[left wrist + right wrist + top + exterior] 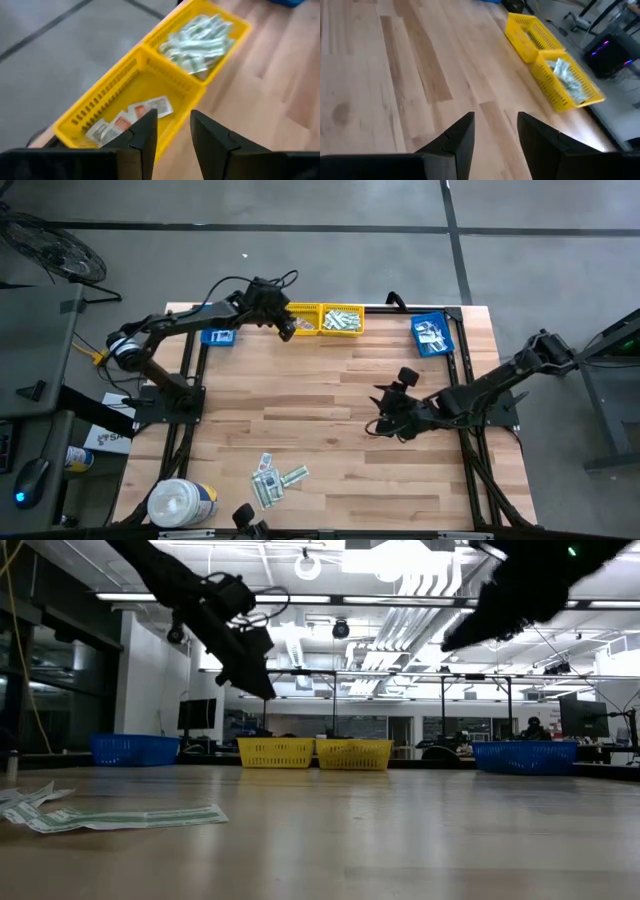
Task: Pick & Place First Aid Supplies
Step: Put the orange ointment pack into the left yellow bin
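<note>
The loose first aid supplies (276, 480) lie flat in a small heap near the table's front edge; the low view shows the same packets (120, 818). My left gripper (287, 328) hangs open above the left yellow bin (100, 107). In that bin lie white packets with red marks (131, 119). The right yellow bin (220, 60) holds green-white strips (197, 42). My right gripper (384, 418) is open over bare wood at mid-table, with nothing between its fingers (462, 135).
A big white round tub (180, 502) stands at the front left corner. Blue bins sit at the back left (218, 336) and the back right (432, 333). Bare wood stretches between the heap and the bins.
</note>
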